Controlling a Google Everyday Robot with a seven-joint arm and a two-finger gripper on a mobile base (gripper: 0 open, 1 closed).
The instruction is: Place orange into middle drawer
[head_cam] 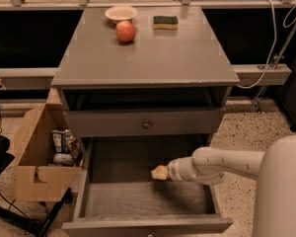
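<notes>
Holding orange (159, 172) | jaws clamped on it | above middle drawer (138, 200) floor, centre

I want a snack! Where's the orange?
The orange is held in the gripper, low in the camera view, over the open middle drawer.

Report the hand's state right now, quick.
Hand: closed on the orange, out over the open middle drawer.
</notes>
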